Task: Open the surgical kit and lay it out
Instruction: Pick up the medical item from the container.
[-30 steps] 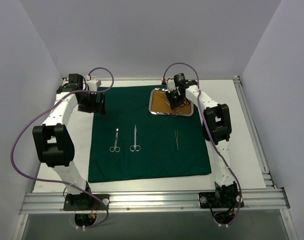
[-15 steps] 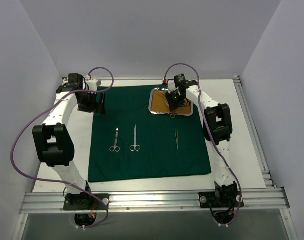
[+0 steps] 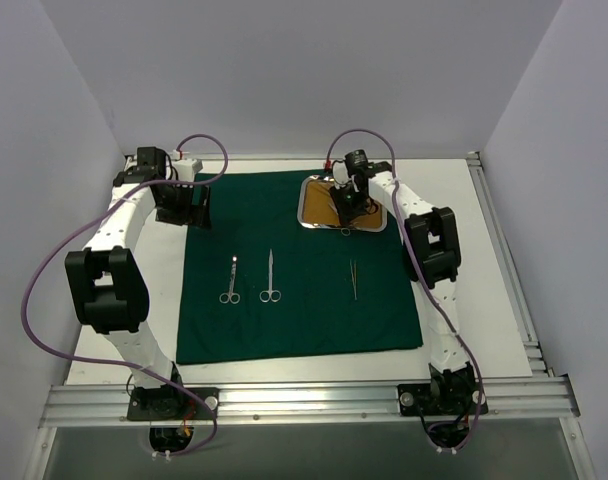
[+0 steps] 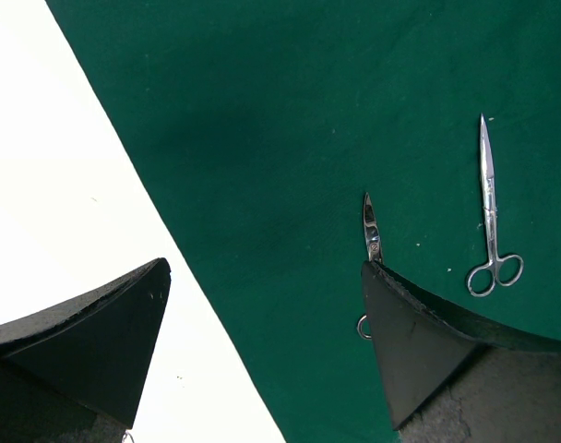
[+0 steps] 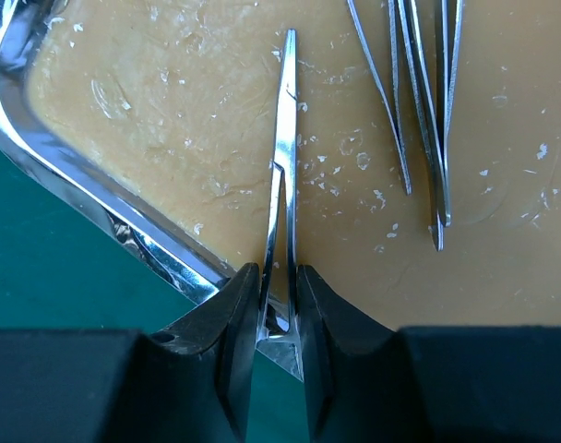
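Note:
The dark green drape point(image 3: 304, 310) lies spread flat on the table. The steel tray point(image 3: 309, 205) with its tan liner stands on the drape's far right part. My right gripper point(image 3: 346, 207) is down in the tray, shut on a slim silver forceps point(image 5: 282, 166) at the near rim point(image 5: 96, 212). More slim tweezers point(image 5: 433, 120) lie on the liner beside it. Two scissors point(image 3: 230, 281) point(image 3: 270, 277) and one pair of tweezers point(image 3: 354, 280) lie on the drape. My left gripper point(image 3: 181, 205) is open and empty above the drape's far left edge point(image 4: 262, 277).
White table point(image 4: 59, 185) shows left of the drape. In the left wrist view one pair of scissors point(image 4: 491, 212) lies in full sight, and the other point(image 4: 370, 231) is partly hidden behind my right finger. Grey walls enclose the table.
My right gripper has shifted slightly within the tray, still shut on the forceps. The left arm has not moved.

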`<state>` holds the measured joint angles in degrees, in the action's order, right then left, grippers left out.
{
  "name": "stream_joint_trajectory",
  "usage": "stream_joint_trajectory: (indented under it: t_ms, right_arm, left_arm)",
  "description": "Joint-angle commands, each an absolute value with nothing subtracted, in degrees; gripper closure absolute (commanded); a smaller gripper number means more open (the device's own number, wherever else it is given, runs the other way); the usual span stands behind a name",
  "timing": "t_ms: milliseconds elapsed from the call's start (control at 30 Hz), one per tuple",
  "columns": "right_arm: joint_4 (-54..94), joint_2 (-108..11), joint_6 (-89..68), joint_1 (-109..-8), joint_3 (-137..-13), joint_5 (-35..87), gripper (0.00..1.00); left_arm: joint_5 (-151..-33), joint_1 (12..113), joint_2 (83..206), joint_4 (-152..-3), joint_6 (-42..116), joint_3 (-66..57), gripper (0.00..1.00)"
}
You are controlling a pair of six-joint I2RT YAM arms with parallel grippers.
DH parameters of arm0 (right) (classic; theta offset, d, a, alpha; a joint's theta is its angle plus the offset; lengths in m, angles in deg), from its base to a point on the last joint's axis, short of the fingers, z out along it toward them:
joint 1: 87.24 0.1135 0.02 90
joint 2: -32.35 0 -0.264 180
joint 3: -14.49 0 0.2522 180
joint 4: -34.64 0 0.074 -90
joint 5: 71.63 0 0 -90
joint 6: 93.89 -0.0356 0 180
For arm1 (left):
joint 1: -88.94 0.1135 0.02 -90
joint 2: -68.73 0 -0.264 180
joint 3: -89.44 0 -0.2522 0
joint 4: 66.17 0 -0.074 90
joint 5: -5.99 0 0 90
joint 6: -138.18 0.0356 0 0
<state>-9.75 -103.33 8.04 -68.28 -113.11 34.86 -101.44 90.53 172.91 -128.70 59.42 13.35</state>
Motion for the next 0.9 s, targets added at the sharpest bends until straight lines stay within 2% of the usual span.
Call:
stream_joint_trajectory:
  t_ms: [0, 33, 167, 433, 700, 867]
  right_arm:
    - [-12.4, -104.8, 7.3, -67.5, -114.8, 33.7, 0.81]
    - [-12.5, -104.8, 7.3, -67.5, -114.8, 33.7, 0.83]
    - [-12.3, -103.9, 7.2, -67.1, -114.8, 32.8, 1.0]
    - [-8.5, -97.0, 3.5, -66.3, -113.9, 30.0, 1.0]
    - [0.6, -87.5, -3.9, -64.4, -104.3, 25.9, 1.0]
    - [7.7, -81.9, -15.3, -61.4, -97.4, 23.2, 1.0]
  left_arm:
    - [-102.6, 90.8, 170.9, -128.8, 60.5, 14.8, 0.06]
    - [-102.7, 90.7, 170.9, -128.8, 60.5, 14.9, 0.06]
    - [-102.7, 90.7, 170.9, -128.8, 60.6, 14.8, 0.06]
    - [-102.6, 90.9, 169.6, -128.6, 60.7, 14.4, 0.06]
    - [-101.9, 91.5, 168.0, -128.9, 60.7, 14.3, 0.06]
    - [-102.8, 91.7, 166.4, -128.8, 60.6, 14.1, 0.06]
